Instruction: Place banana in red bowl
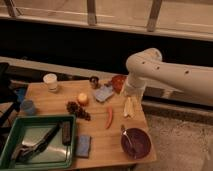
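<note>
We note the banana (129, 107) lying on the tabletop (52, 102) near its right edge, pale and slightly curved, its length running roughly from the near side to the far side. The pincer (131, 95) hangs right over the banana's far end; we cannot tell whether it touches the fruit. Its fingers stand spread, with nothing pinched between them. The red bowl (118, 82) sits just beyond the banana and a little to the left, its right side hidden behind the wrist. The white arm (170, 75) enters from the right, roughly level and sloping slightly up toward a rounded elbow (142, 62), then drops almost straight down to the pincer. Left of the banana lies a long red pepper (109, 117). A blue pad (104, 93) lies beside the red bowl, a round yellow-orange fruit (82, 98) farther left. A dark purple bowl (135, 142) with a utensil stands at the near right corner, well apart from the pincer, and a green tray (10, 150) holds the near left corner.
</note>
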Controlling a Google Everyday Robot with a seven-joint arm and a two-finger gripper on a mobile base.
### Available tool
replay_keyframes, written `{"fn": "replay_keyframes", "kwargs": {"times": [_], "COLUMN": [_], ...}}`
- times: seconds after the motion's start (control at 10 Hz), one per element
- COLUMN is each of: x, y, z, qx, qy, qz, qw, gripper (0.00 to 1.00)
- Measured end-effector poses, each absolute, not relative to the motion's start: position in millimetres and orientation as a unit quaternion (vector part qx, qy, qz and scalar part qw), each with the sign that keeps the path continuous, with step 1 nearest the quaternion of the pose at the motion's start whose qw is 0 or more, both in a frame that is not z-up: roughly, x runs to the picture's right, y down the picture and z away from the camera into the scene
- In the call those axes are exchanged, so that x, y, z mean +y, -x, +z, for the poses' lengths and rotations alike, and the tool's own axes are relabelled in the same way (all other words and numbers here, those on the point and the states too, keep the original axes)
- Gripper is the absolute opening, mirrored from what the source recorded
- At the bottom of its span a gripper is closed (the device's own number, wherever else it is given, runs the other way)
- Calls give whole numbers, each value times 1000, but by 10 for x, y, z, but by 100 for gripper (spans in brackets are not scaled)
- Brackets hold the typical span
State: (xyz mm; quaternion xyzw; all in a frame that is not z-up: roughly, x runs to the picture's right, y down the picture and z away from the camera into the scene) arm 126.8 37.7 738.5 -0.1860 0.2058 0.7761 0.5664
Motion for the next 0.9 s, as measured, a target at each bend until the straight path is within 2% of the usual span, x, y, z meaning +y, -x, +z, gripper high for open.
{"fn": "replay_keyframes", "kwargs": {"times": [0.6, 0.9], "x": [330, 282], "y": [-1215, -1352], "z": [7504, 7837], "qx": [206, 192], "qy": [178, 174], "qz": [781, 791], "qw": [562, 554], "gripper": [65, 65]}}
